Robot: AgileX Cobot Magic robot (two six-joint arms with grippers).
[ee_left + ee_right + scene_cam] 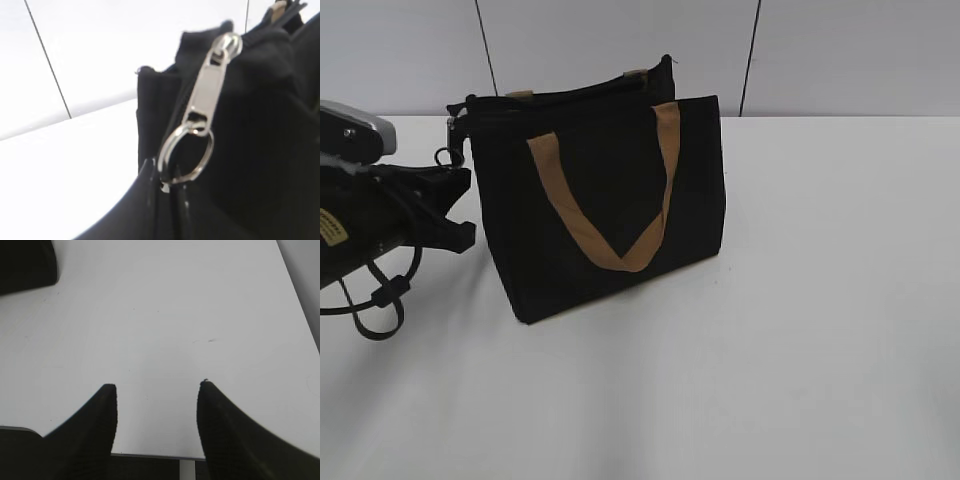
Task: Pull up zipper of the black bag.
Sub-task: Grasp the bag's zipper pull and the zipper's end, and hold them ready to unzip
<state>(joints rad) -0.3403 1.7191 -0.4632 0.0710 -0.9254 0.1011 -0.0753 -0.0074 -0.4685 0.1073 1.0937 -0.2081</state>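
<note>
The black bag point(610, 200) stands upright on the white table with a tan strap handle point(605, 215) hanging down its front. The zipper point(445, 155), a silver pull tab with a ring, hangs at the bag's top left corner. In the left wrist view the pull tab point(207, 90) and its ring point(186, 155) hang down the bag's black end point(260, 150). My left gripper point(167, 176) is shut on the ring's lower edge; it also shows in the exterior view point(458, 180), beside the bag's left end. My right gripper point(157, 387) is open and empty above the bare table.
The white table point(800, 350) extends in front and to the right of the bag. A grey panelled wall point(840, 50) stands behind. In the right wrist view a black corner point(25, 262) shows at the top left, and the table's edge point(150, 456) lies between the fingers.
</note>
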